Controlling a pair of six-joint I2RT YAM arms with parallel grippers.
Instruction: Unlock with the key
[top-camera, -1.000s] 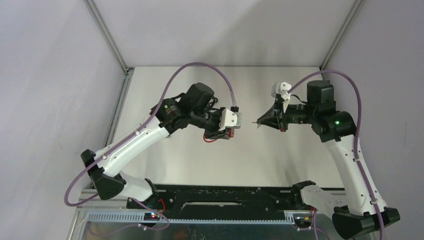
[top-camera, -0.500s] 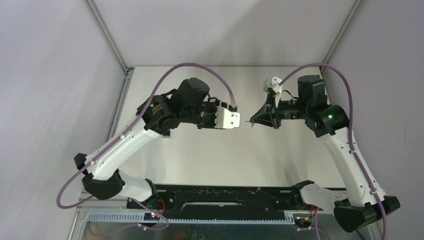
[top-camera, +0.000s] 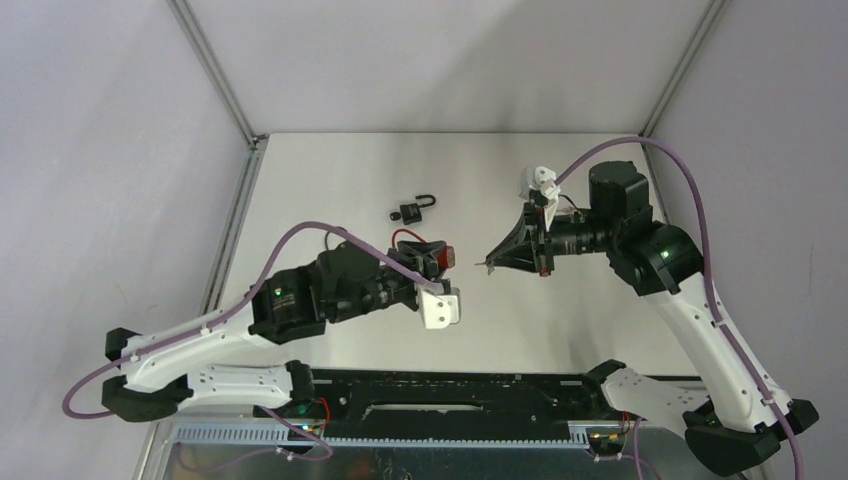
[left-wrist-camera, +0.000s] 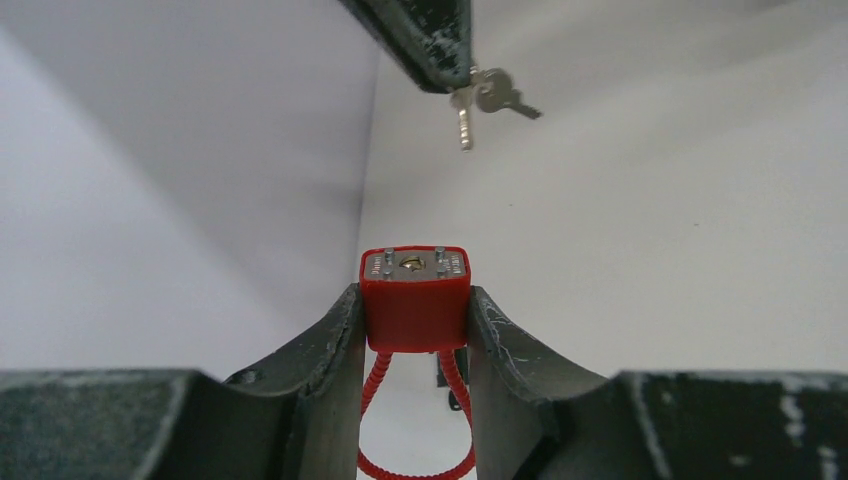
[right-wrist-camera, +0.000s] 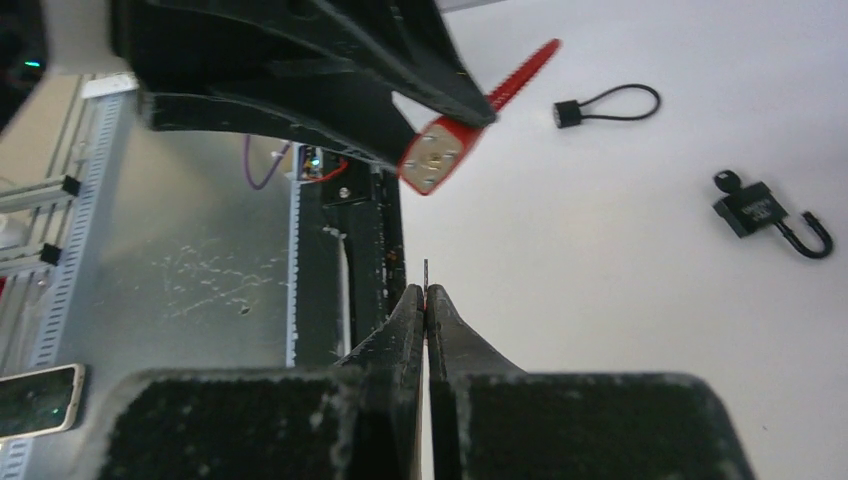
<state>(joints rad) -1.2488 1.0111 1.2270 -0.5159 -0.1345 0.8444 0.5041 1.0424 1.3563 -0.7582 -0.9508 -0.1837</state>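
1. The left gripper (left-wrist-camera: 415, 312) clamps the red padlock (left-wrist-camera: 414, 285) by its sides, with the keyhole face turned outward.
2. The right gripper (right-wrist-camera: 426, 298) is closed tight on the key (left-wrist-camera: 464, 128). The key's tip points toward the padlock, near it but not touching.
3. Compared with one second ago, the left arm has drawn back toward its base. A black padlock (top-camera: 413, 210) on the table (top-camera: 560, 320) is now uncovered behind it.

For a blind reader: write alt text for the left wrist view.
The left hand clamps a red lock, its keyhole end pointing away from the wrist. Beyond it the right hand holds keys, clear of the lock.
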